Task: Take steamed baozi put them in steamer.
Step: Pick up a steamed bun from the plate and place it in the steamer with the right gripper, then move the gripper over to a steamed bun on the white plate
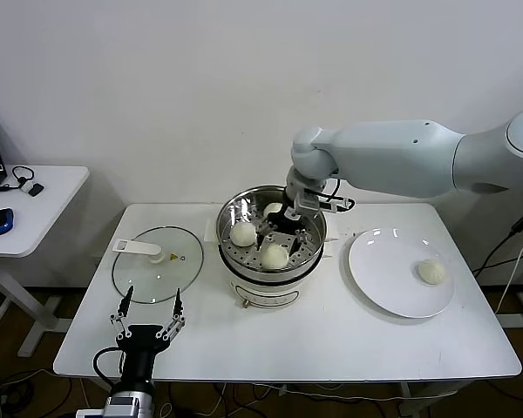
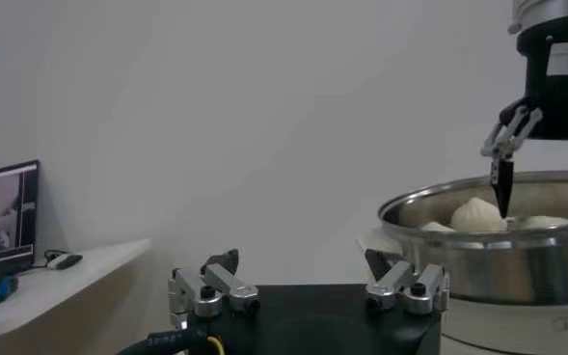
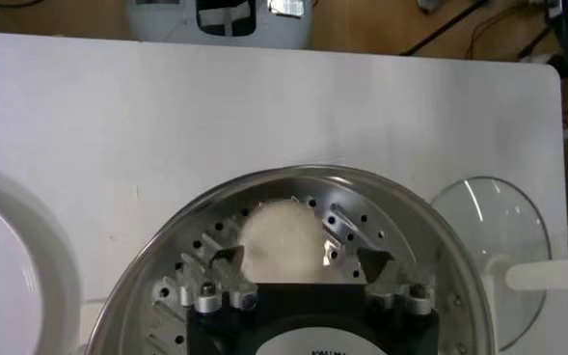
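The shiny steamer point(image 1: 266, 280) stands mid-table with three steamed baozi inside point(image 1: 242, 233) point(image 1: 274, 256) point(image 1: 273, 210). My right gripper point(image 1: 279, 239) reaches down into it, open, its fingers straddling the front baozi point(image 3: 279, 241) without gripping it; that bun rests on the perforated tray point(image 3: 346, 224). A fourth baozi point(image 1: 432, 271) lies on the white plate point(image 1: 383, 261). My left gripper point(image 1: 148, 312) is parked open and empty at the table's front left. From the left wrist, the steamer point(image 2: 496, 249) shows a baozi point(image 2: 478, 214) over its rim.
The flat glass lid point(image 1: 157, 263) with its white handle lies left of the steamer, just beyond my left gripper. A white side table point(image 1: 35, 218) with a blue mouse stands farther left. The plate sits right of the steamer.
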